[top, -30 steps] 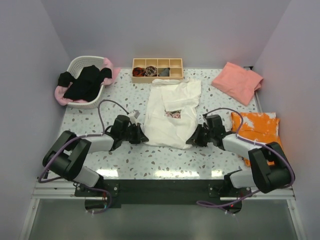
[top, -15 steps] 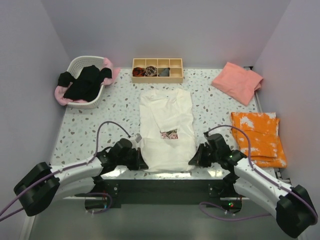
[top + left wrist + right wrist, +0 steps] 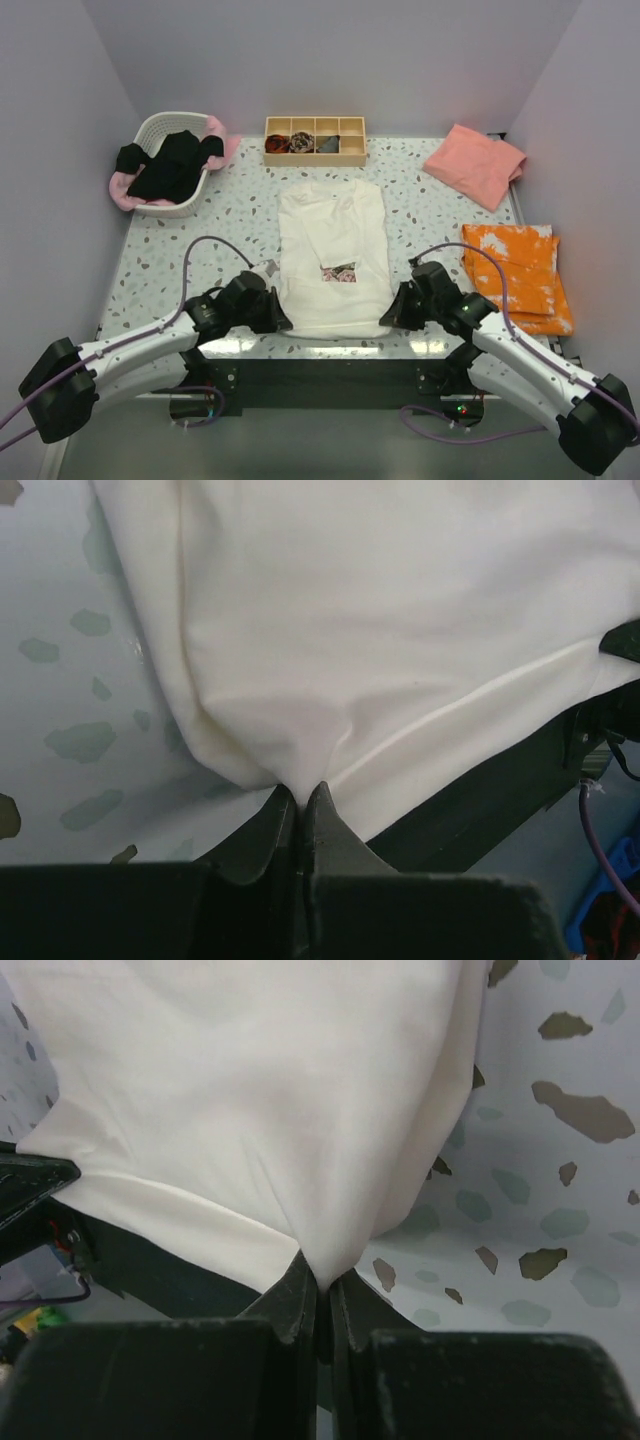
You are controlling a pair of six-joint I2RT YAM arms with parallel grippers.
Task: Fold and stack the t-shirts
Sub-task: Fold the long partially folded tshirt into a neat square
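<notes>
Both arms sit low at the near table (image 3: 240,215) edge w/ the cream-white rose-print tee (image 3: 333,240) stretched between them. Left pincer (image 3: 300,798) is clamped right down, a small peak of the tee's bottom-left corner nipped in its tips. Right pincer (image 3: 322,1282) likewise, closed tight on the bottom-right corner. Rest of the tee lies flat ahead of both pincers, running away from them. The rose print (image 3: 341,272) peeks out from under a folded layer approx midway between the two. The hem betw. the pincers is just short of the table edge and the dark frame. Risks as I see it: each bite is tiny, so a quick lift could pull cloth out of one pincer & that corner drops. If one arm travels faster than the other, the fold goes crooked. A pull back toward the arm bases prob. drags the tee off the table. The side folds could also flop open when raised. Salmon-pink tee (image 3: 476,165) lies well beyond the right pincer, out of the way.
</notes>
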